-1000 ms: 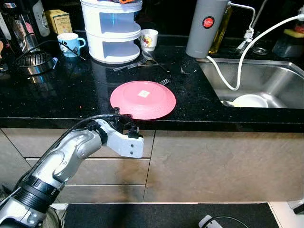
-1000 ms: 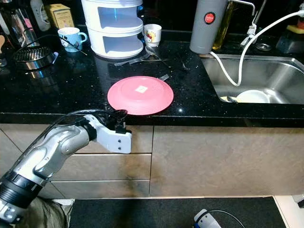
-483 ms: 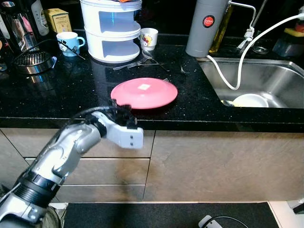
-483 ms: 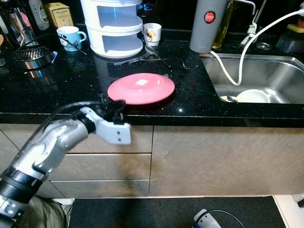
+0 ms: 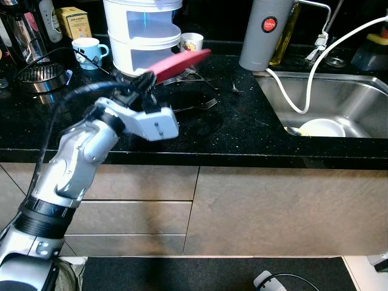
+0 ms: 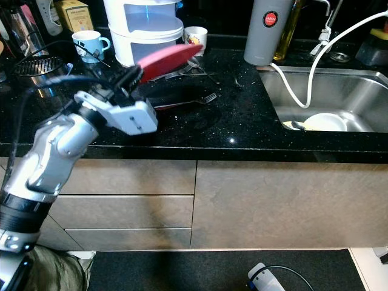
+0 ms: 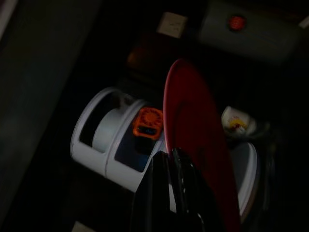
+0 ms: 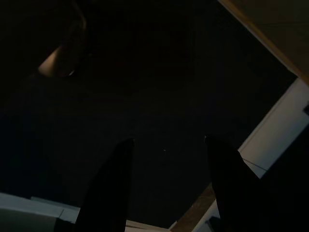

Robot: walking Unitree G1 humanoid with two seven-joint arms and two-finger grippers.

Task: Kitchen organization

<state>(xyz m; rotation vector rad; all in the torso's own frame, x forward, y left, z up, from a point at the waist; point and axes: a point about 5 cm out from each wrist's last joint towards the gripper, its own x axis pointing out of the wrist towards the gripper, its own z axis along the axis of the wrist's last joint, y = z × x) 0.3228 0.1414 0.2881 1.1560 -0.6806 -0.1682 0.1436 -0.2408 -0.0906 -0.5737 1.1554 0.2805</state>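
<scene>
A pink plate [image 5: 180, 63] hangs tilted above the black counter [image 5: 242, 130], its far edge raised toward the white tiered rack [image 5: 142, 33]. My left gripper [image 5: 145, 80] is shut on the plate's near rim. In the left wrist view the plate [image 7: 193, 135] stands edge-on between the closed fingers [image 7: 179, 169], with the rack [image 7: 108, 142] just behind it. My right gripper [image 8: 167, 140] hangs idle in the dark with its fingers apart and nothing between them.
A fork [image 5: 197, 106] lies on the counter under the plate, and more cutlery [image 5: 188, 76] lies by the rack. A blue mug [image 5: 88, 50], a white cup [image 5: 191, 41] and a grey flask [image 5: 264, 33] stand at the back. The sink [image 5: 357, 103] holds a white bowl [image 5: 321, 127].
My left arm has lifted the plate off the counter's front edge and swung it up and back toward the rack; the plate went from flat to tilted.
</scene>
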